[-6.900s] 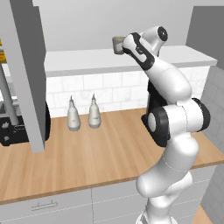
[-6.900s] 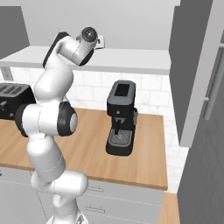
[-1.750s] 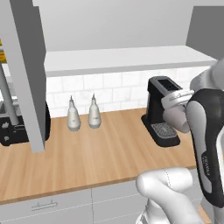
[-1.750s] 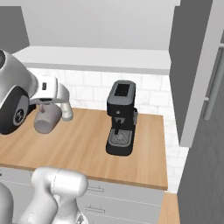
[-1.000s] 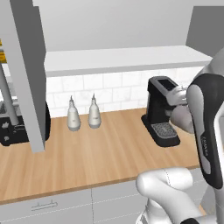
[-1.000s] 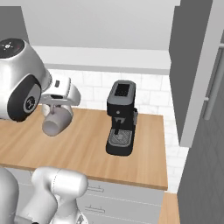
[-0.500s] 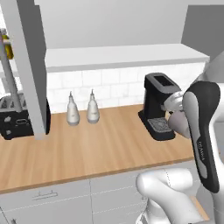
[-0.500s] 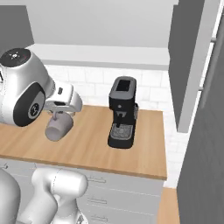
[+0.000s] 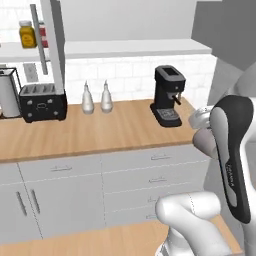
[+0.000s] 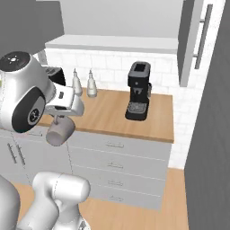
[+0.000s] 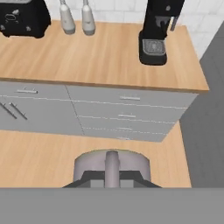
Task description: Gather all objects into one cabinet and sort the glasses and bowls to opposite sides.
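Gripper (image 10: 60, 117): you've got the jaws clamped on the grey mug (image 10: 59, 131), lower left of frame.
Mug: hangs clear of the counter (image 10: 117, 119), safe for carrying.
Cabinet: can't tell where.

The bench (image 9: 100, 132) has a matt wood-grain top; the grey mug (image 10: 60, 131) looks smooth and matt, like ceramic; beside the glossy black plastic coffee machine (image 9: 168, 95), two white bottles (image 9: 96, 97) look smooth; drawer handles (image 11: 127, 116) look metallic.
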Tool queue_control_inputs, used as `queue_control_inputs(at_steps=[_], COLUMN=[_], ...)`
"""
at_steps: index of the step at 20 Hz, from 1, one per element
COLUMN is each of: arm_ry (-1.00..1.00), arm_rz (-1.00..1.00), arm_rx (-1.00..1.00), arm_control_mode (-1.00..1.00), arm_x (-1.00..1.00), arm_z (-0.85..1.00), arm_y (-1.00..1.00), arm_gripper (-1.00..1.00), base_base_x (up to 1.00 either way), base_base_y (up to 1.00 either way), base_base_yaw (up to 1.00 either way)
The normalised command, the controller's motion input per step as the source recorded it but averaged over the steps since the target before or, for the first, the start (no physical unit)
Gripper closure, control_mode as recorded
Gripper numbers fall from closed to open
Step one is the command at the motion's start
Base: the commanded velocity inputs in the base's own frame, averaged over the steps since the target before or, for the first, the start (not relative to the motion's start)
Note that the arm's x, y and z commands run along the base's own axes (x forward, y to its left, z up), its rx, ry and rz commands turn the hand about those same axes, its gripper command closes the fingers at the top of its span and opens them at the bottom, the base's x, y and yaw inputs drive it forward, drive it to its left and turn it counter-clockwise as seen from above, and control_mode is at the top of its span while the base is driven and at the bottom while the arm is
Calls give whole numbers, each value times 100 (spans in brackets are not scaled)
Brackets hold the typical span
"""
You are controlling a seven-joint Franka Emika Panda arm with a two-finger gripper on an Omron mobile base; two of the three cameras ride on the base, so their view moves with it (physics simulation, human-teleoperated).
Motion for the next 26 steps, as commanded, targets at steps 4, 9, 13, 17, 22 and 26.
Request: queue_control_inputs(at_steps=[4,9,13,17,22,26], arm_ry=[0,0,0,0,0,0], arm_rz=[0,0,0,0,0,0], arm_rx=[0,0,0,0,0,0], arm_control_mode=[100,100,100,100,100,100], arm_x=[0,0,0,0,0,0], arm_z=[0,0,0,0,0,0], arm_y=[0,0,0,0,0,0], arm_gripper=[100,100,100,100,100,100], base_base_x=[-41,-24,0,24,48,47], base_base_y=[22,28,32,24,2,0], base_base_yaw=[41,57,59,48,45,42])
